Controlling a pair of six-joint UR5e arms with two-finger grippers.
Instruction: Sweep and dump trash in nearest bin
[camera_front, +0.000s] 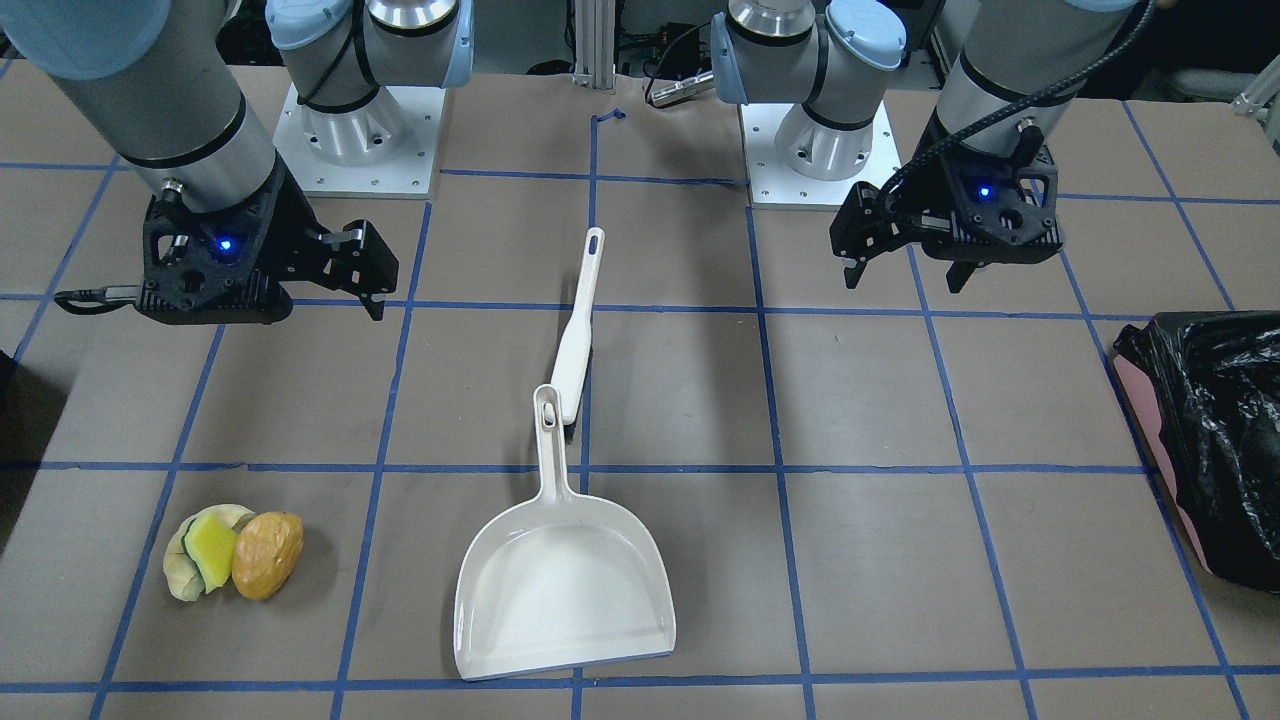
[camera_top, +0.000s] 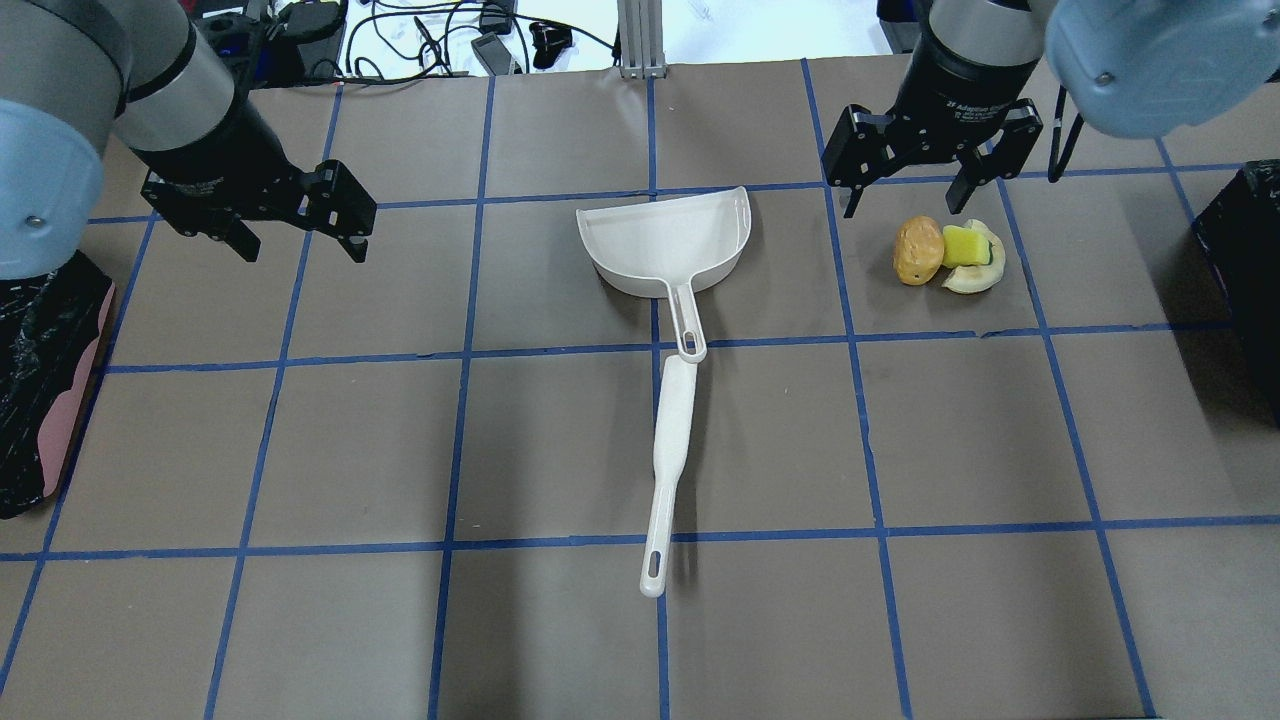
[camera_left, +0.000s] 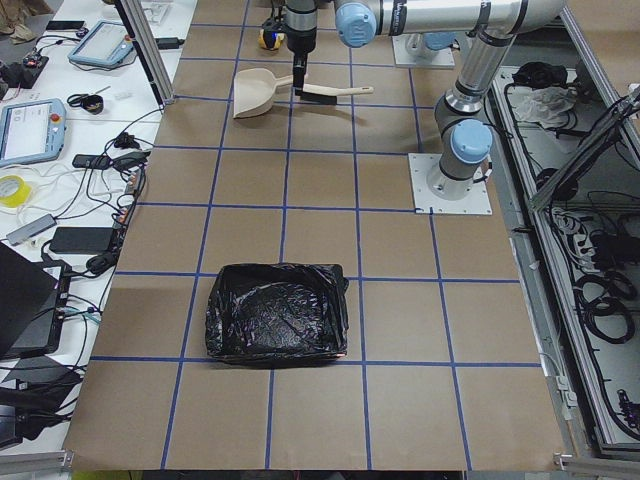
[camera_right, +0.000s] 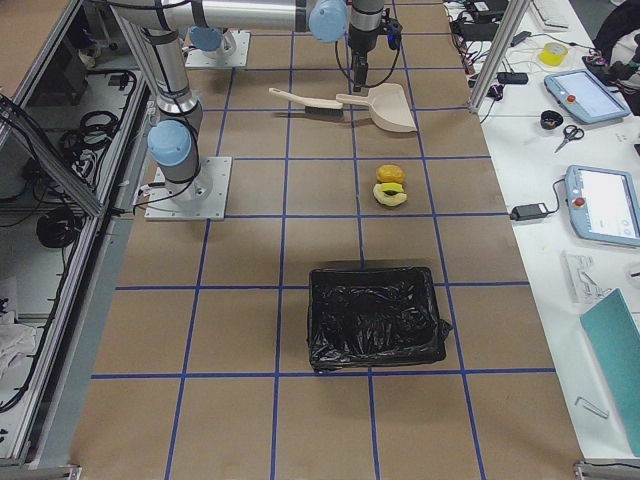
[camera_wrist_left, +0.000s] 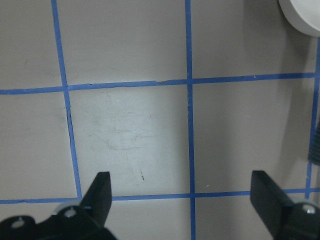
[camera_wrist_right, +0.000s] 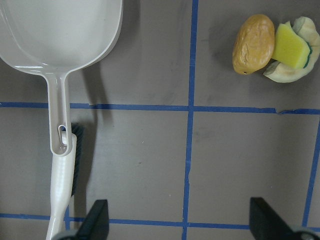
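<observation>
Right pincer agape; trash clump's long axis runs left-right.

Left gripper spread wide, hovering; right gripper same.

Light: bright, even, from above.
Shadows: soft, darkest beside the black bin on the robot's right.
Glare: pale patch in left wrist view.

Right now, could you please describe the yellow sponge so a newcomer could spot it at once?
Start at the white dustpan in the middle of the table; to the robot's right of it lies a clump of three pieces. The sponge sits between an orange-brown lump and a beige lump: the only bright yellow, flat-sided one, with a dark green edge.
</observation>
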